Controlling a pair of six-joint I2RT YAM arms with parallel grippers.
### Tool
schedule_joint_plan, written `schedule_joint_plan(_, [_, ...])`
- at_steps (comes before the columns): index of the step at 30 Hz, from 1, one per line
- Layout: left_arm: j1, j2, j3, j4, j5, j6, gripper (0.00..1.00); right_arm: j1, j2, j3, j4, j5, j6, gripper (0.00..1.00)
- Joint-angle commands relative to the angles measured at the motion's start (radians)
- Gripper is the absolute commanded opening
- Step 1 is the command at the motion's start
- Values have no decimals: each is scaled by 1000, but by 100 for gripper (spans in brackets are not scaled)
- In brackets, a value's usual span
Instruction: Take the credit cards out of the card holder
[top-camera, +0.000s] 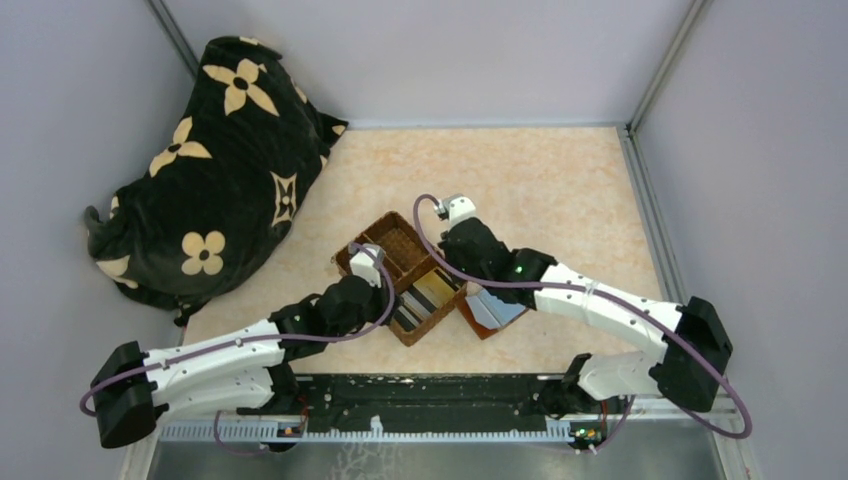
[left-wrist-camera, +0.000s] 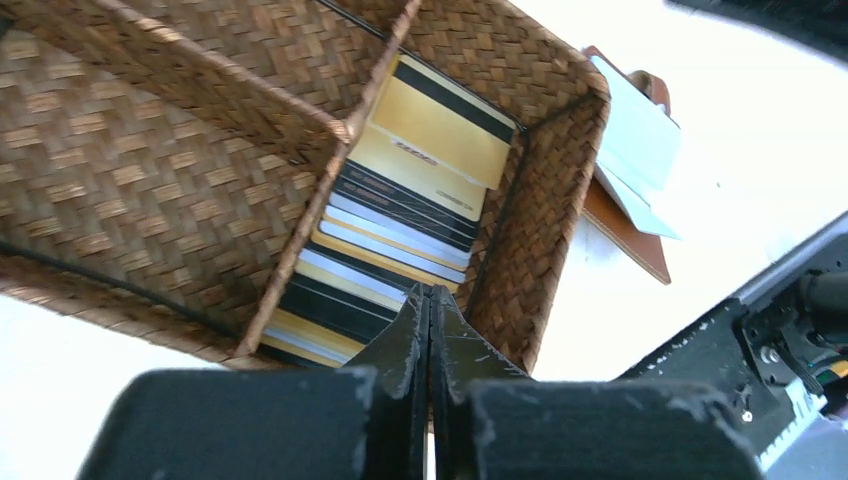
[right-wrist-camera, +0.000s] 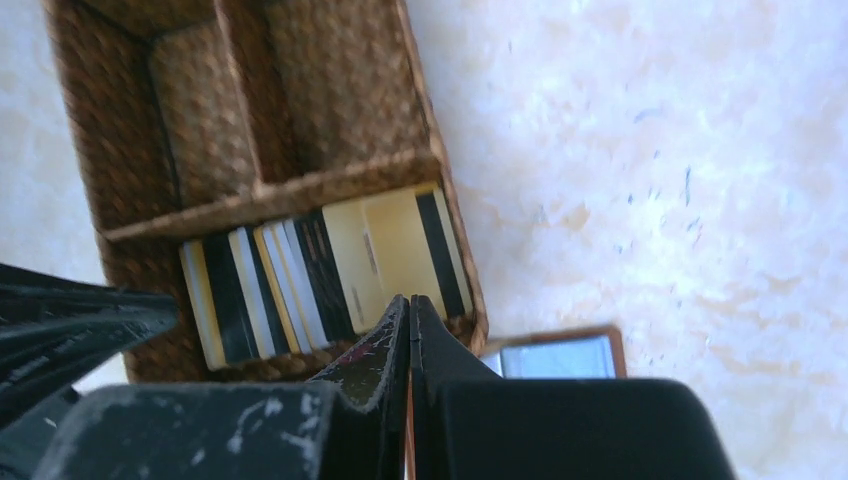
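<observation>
- The card holder (top-camera: 492, 312) lies open on the table (top-camera: 560, 190), grey-blue inner face up. It sits just beside the near-right side of the wicker basket (top-camera: 395, 240), askew to the table edge.
- A fanned row of credit cards (top-camera: 425, 297) in gold, black and silver stripes lies in the basket's long compartment, the one next to the holder. The two smaller compartments show bare weave.
- Pale sheets show on the holder's face in the left wrist view. It cannot be told whether these are remaining cards or lining.
- The right gripper (right-wrist-camera: 408, 310) has its fingers pressed together with nothing between them. It hangs over the basket's wall by the gold end of the card row.
- From there the holder lies just to one side of the tips, its long edge running crosswise to the fingers. In my judgement this arm is the nearer one and has the clear path.
- The left gripper (left-wrist-camera: 430, 300) also has its fingers pressed together and empty. It points into the card compartment from the opposite end.
- Obstruction: the basket wall stands between the left gripper and the holder. From above, the right forearm overhangs part of the holder.
- Either pair of fingers would need to spread before taking any card.
- A black cushion (top-camera: 210, 170) with a cream flower print lies at far left, well apart.
</observation>
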Motion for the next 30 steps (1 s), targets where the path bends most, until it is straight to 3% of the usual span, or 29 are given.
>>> schedule_joint_plan(1, [-4, 14, 27, 101, 77, 4, 1, 10, -50, -93, -17, -37, 56, 0])
schedule_joint_plan(6, [-4, -31, 2, 121, 30, -11, 53, 111, -78, -194, 10, -52, 150, 0])
schedule_joint_plan(9, [-4, -63, 0, 100, 4, -8, 66, 149, -66, -232, 42, -62, 195, 0])
schedule_joint_plan(21, [-4, -142, -5, 13, -29, -32, 87, 159, 152, -128, 165, -104, 149, 0])
schedule_joint_plan(30, [-4, -252, -26, -78, -77, -54, 89, 159, 313, -10, 199, -108, 95, 0])
